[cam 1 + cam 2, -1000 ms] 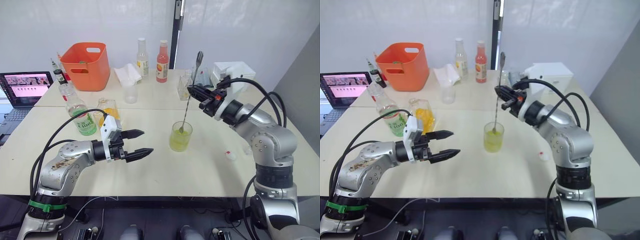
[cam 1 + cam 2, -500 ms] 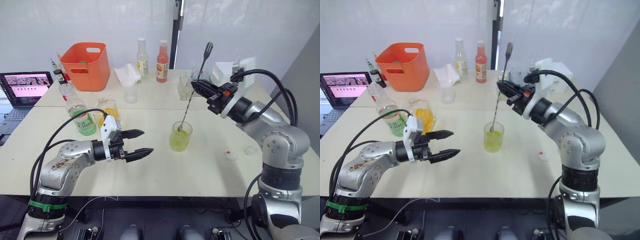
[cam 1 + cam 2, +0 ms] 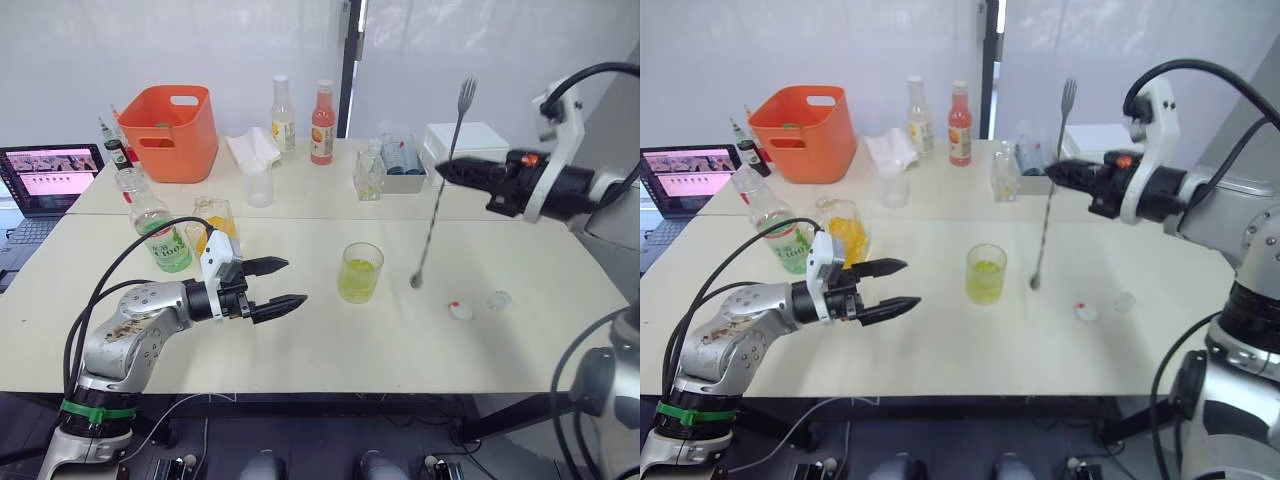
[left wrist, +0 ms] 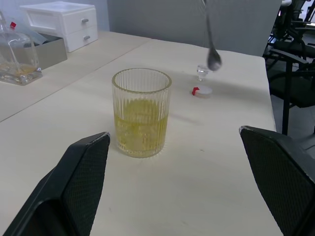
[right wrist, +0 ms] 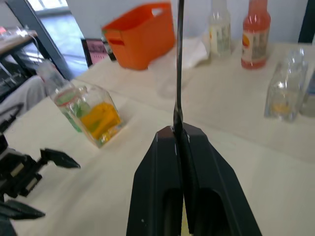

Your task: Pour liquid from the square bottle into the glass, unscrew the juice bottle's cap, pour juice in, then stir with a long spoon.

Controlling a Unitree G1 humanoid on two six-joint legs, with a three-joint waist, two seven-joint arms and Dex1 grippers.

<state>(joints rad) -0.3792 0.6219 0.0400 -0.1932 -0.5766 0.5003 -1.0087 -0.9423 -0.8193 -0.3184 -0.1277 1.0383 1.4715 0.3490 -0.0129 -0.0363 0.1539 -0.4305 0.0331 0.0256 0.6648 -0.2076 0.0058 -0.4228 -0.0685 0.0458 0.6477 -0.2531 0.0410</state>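
Right gripper (image 3: 447,170) clamped on long spoon (image 3: 437,212), now lifted out of glass (image 3: 360,272) mid-table, toward right edge; stirring looks finished. Left gripper (image 3: 285,283) open, idle.

1. My two head eyes look forward and down over the tabletop (image 3: 330,350) from above its near edge, taking in both my arms; side by side, they share nearly the whole scene.
2. My left wrist camera sits low, just above the tabletop, looking along my spread left pincer (image 4: 179,172) at the glass (image 4: 141,112), close by.
3. My right wrist camera looks along my right pincer (image 5: 180,135) from high up, toward the orange basket (image 5: 140,34); it shares the square bottle (image 5: 98,118) with my head eyes.
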